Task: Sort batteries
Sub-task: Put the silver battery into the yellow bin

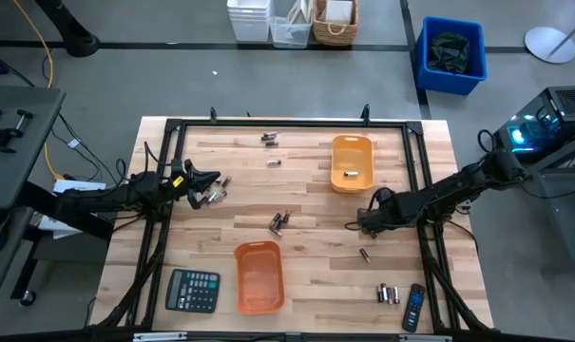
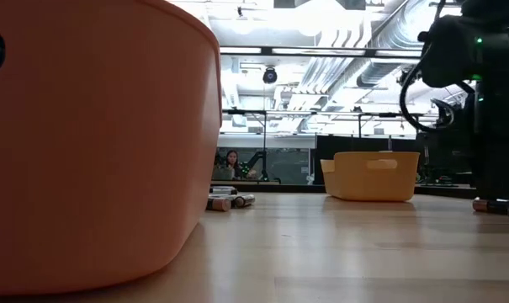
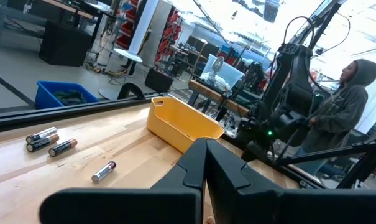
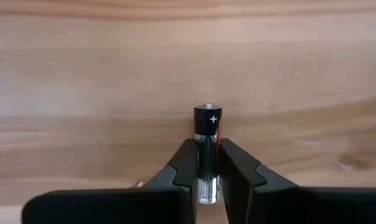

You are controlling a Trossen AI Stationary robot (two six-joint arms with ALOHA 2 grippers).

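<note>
Right gripper (image 4: 207, 163): jaws clamped on one battery (image 4: 207, 149), plus end outward, just short of the yellow tray (image 1: 352, 161).

Left gripper (image 3: 205, 163): jaws pressed together, empty, well apart from that tray, beside loose cells (image 1: 214, 195).

Other batteries (image 1: 279, 223) scattered between.

Risk: the narrow pinch could let the smooth cell swivel or slip before release.

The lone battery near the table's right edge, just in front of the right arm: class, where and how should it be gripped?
Grip the lone battery across its middle, coming straight down from above. It lies flat on bare wood, clear of other cells, so the fingers can close on its round sides, set crosswise to its long axis.
</note>
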